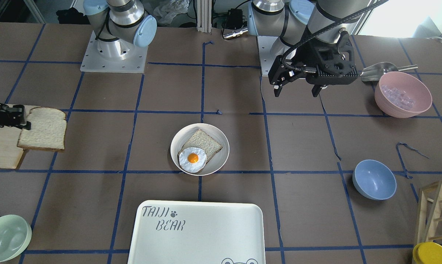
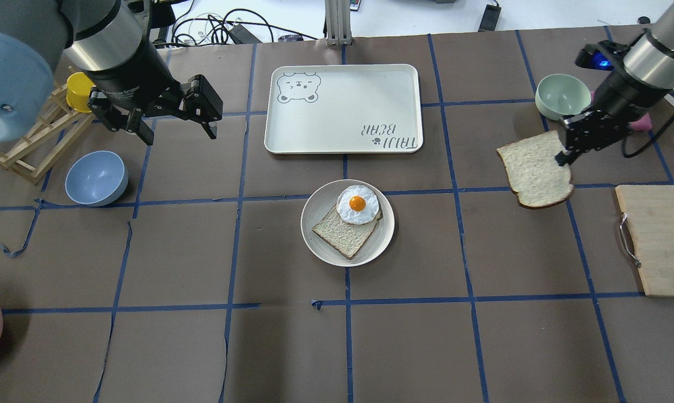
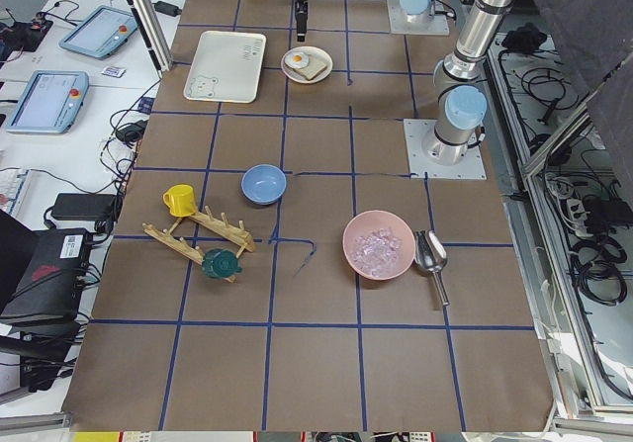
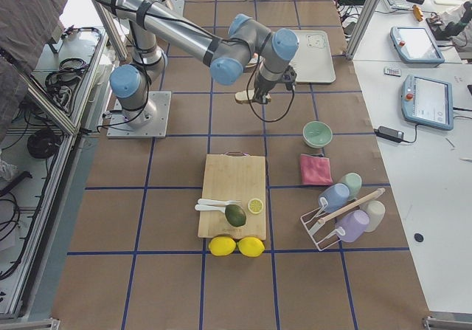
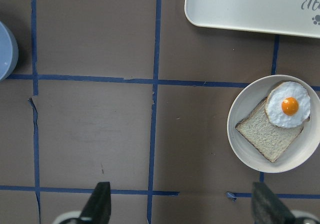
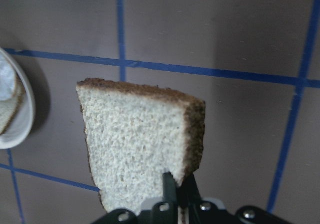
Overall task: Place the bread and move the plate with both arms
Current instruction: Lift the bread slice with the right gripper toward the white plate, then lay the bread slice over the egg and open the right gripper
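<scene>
My right gripper (image 2: 563, 158) is shut on the edge of the bread (image 2: 537, 169), a pale slice with a dark crust, and holds it in the air to the right of the plate. The bread also shows in the front view (image 1: 44, 129) and the right wrist view (image 6: 142, 141). The plate (image 2: 321, 242) sits mid-table with a tanner bread slice (image 2: 343, 232) and a fried egg (image 2: 357, 204) on it. It also shows in the left wrist view (image 5: 240, 140). My left gripper (image 2: 177, 132) is open and empty, high above the table at the far left.
The white TAIJI BEAR tray (image 2: 342, 109) lies beyond the plate. A pale green bowl (image 2: 562, 96) stands behind the right gripper. A wooden cutting board (image 2: 658, 238) lies at the right edge. A blue bowl (image 2: 96, 178) and a wooden rack (image 2: 29, 148) stand under the left arm.
</scene>
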`<action>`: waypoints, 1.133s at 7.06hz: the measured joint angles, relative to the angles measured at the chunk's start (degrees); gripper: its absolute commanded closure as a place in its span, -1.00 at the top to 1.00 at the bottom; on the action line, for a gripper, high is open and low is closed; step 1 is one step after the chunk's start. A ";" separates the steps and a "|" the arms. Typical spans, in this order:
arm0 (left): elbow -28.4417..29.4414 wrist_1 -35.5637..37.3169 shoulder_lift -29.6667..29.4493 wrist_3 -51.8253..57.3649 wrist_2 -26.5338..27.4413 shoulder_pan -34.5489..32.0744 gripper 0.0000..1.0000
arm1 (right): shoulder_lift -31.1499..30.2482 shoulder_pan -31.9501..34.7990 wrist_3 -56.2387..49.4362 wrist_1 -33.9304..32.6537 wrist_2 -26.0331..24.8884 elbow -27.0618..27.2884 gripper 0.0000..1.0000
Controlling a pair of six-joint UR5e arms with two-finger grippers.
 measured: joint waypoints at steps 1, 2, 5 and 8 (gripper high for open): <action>0.07 0.00 0.01 0.02 -0.02 0.02 1.00 | 0.12 6.54 7.26 -2.02 5.06 0.37 -1.00; 0.12 0.02 0.00 0.02 -0.04 0.03 1.00 | 0.35 13.30 16.72 -8.31 8.85 1.94 -1.00; 0.03 0.09 -0.07 0.10 0.02 0.15 1.00 | 0.66 25.40 46.01 -40.49 11.75 17.07 -1.00; 0.05 0.11 -0.06 0.14 0.00 0.50 1.00 | 1.08 27.79 57.12 -51.69 12.64 23.86 -1.00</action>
